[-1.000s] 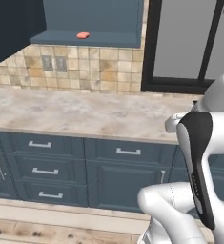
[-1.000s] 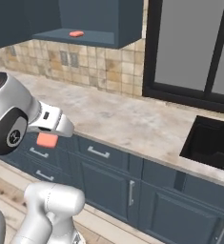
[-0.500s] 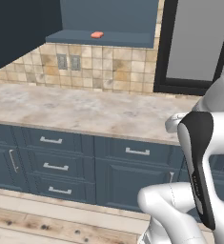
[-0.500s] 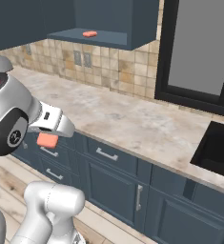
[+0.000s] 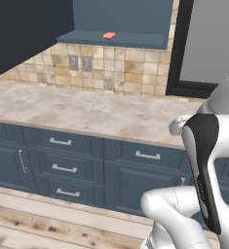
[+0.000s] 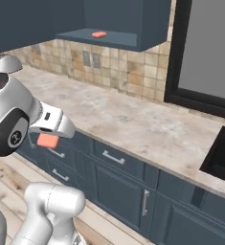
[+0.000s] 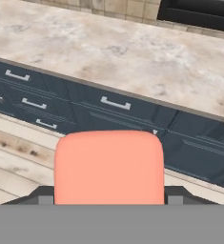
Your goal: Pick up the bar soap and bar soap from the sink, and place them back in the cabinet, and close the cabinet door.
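One salmon bar soap (image 7: 108,164) sits between my gripper's (image 7: 108,198) finger tips, and the gripper is shut on it. From the right base, that bar soap (image 6: 48,140) hangs under my gripper (image 6: 50,136) in front of the lower drawers. The other bar soap (image 5: 108,35) lies on the open shelf of the dark blue-grey cabinet (image 5: 135,40); it appears again as the bar soap (image 6: 98,34) in the cabinet (image 6: 133,42). The cabinet door (image 5: 23,34) stands open at the upper left. A corner of the black sink (image 6: 222,155) shows at the right edge.
A beige stone counter (image 5: 86,109) runs below a tiled backsplash (image 5: 111,65), with blue drawers (image 5: 62,168) beneath. A dark-framed window (image 6: 205,52) stands to the right of the cabinet. Wood floor (image 5: 33,219) lies in front.
The whole scene has slid to the right in both base views, so the base has turned left. The cabinet looks about as far away as before. My gripper stays shut on the soap.
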